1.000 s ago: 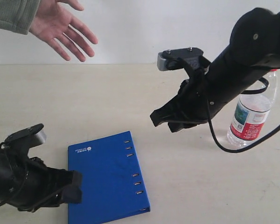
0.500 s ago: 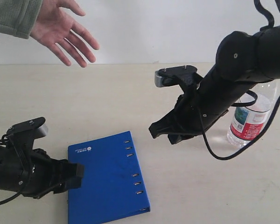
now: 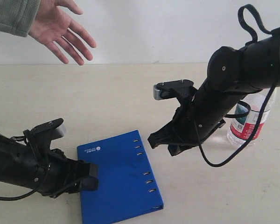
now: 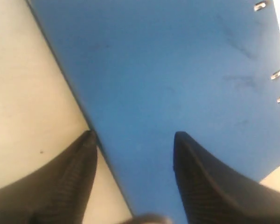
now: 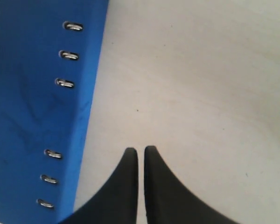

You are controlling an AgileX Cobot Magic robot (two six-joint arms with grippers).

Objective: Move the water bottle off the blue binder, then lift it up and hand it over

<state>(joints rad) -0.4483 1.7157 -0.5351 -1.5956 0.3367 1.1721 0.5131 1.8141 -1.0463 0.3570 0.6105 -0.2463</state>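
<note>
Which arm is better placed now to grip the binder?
Left. The left gripper is open at the edge of the binder, one finger over it, the other over the table beside it. The right gripper is shut and hangs over the table near the rings.

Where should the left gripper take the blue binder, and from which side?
Probably the plain long edge of the blue binder, opposite the ring slots, approached from the left arm's side: it lies flat, and the left gripper straddles that edge, jaws open.
</note>
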